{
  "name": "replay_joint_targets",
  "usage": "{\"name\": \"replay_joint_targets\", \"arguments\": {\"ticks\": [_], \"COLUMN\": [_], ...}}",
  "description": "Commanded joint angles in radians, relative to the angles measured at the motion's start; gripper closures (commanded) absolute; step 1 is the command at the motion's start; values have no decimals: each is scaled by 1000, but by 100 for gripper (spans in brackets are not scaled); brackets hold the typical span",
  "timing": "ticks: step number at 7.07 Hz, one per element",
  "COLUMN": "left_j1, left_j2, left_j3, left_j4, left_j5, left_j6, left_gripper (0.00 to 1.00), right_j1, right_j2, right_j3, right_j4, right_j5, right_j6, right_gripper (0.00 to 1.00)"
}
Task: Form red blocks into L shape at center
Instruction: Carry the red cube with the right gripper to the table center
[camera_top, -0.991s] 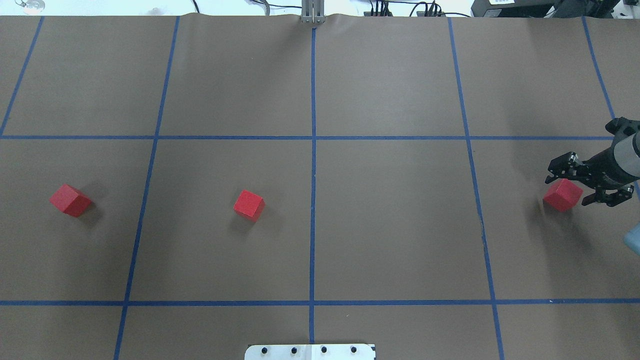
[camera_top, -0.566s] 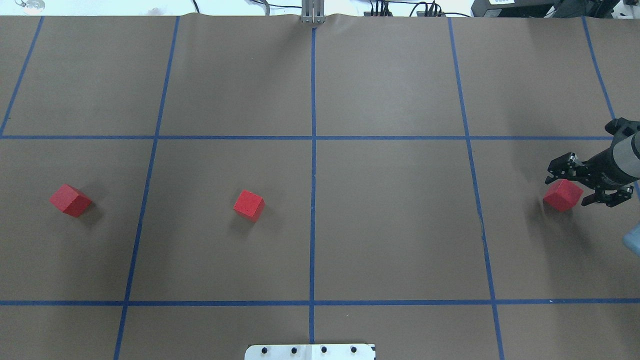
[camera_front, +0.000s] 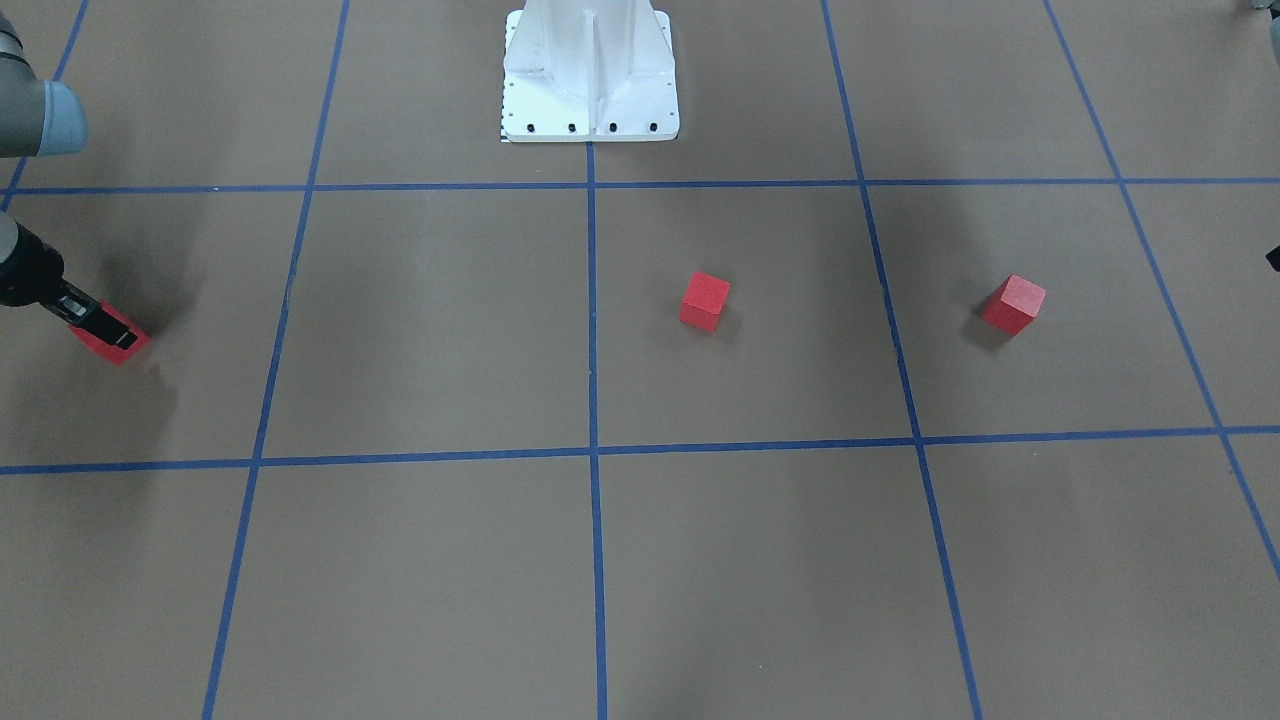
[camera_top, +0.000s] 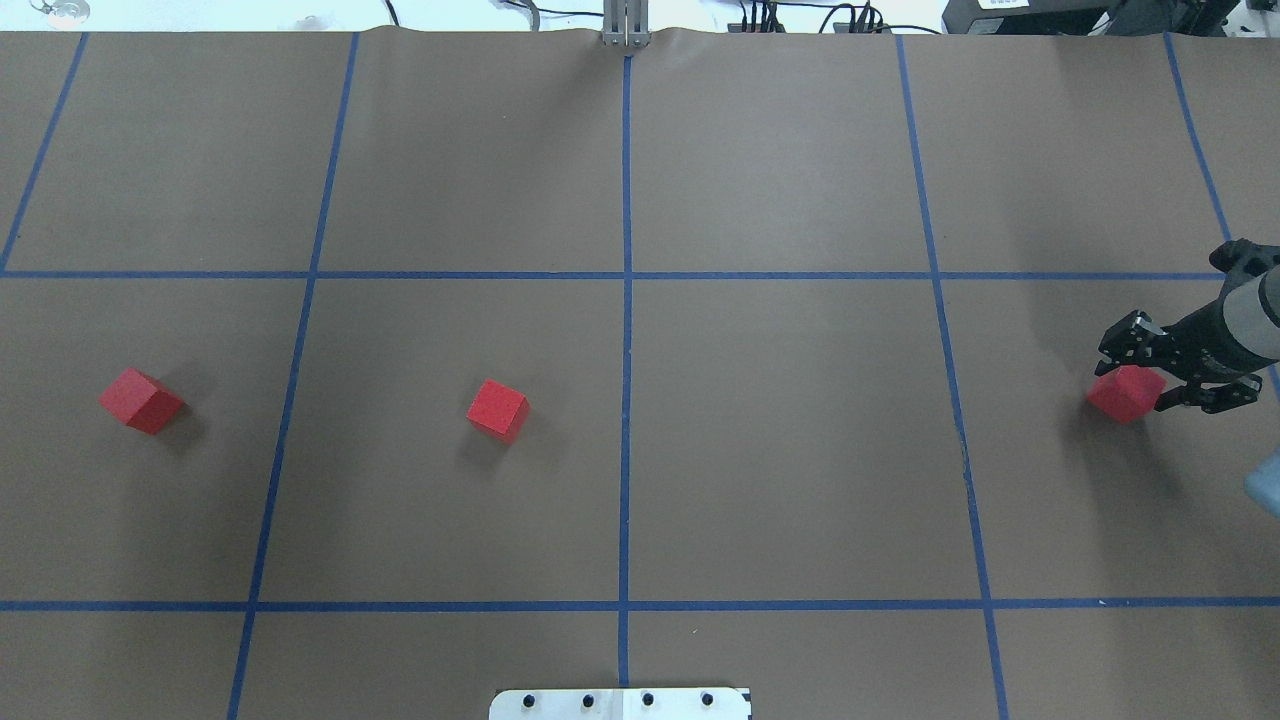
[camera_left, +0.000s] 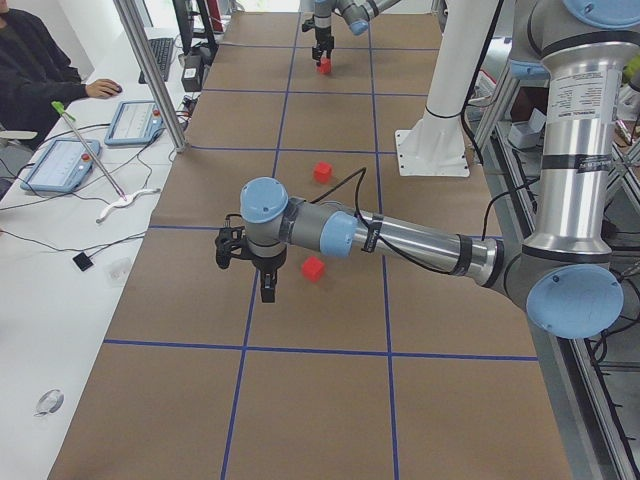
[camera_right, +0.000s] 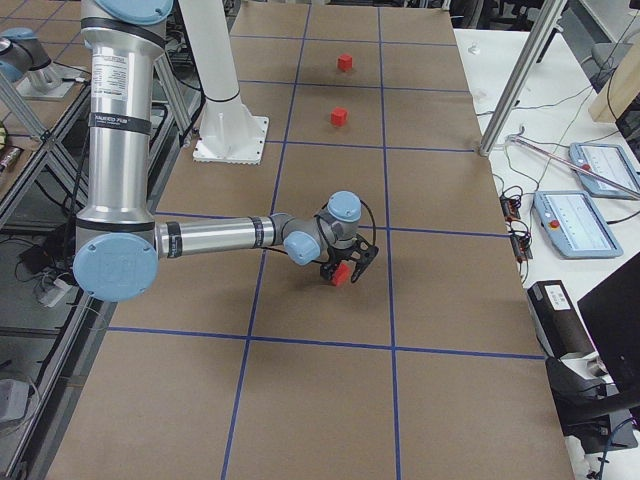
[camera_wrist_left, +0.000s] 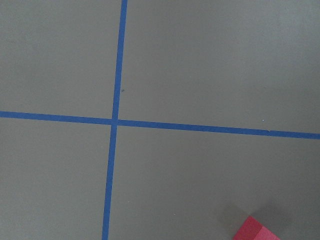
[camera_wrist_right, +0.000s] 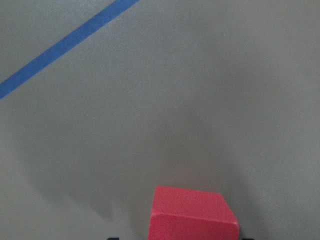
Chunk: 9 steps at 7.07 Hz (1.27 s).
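Three red blocks lie on the brown table in one row. In the overhead view one is far left (camera_top: 141, 400), one just left of the middle blue line (camera_top: 498, 409), and one far right (camera_top: 1125, 393). The center (camera_top: 627, 400) holds no block. My right gripper (camera_top: 1160, 368) is low over the far-right block, also seen in the front view (camera_front: 118, 347); its jaws are open and stand close on either side. The right wrist view shows that block (camera_wrist_right: 192, 215) on the table. My left gripper (camera_left: 265, 285) hovers beside the far-left block (camera_left: 313, 268); I cannot tell whether it is open or shut.
The white robot base plate (camera_top: 620, 703) sits at the near table edge on the middle line. A metal post (camera_top: 626, 25) stands at the far edge. An operator (camera_left: 40, 70) and tablets (camera_left: 135, 120) are beside the table.
My right gripper has sunk a little over the far-right block and its jaws have drawn closer around it. The blocks have not moved.
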Motion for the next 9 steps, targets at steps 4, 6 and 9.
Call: {"name": "replay_joint_targets", "arguments": {"ticks": [4, 6, 9], "left_j1": [0, 0, 2], "left_j2": [-2, 0, 2], "left_j3": [-7, -34, -50], "left_j4": [6, -3, 3], "left_j5": [-15, -47, -49], "left_j6": [-6, -9, -12], "left_gripper": [0, 0, 0], "right_j1": [-9, -119, -266], "right_j2": [105, 248, 565], "right_j3": [61, 58, 60], "right_j4": [-9, -23, -294], "right_j5": [-4, -27, -62], "right_j6": [1, 1, 1], "right_gripper": [100, 100, 100]}}
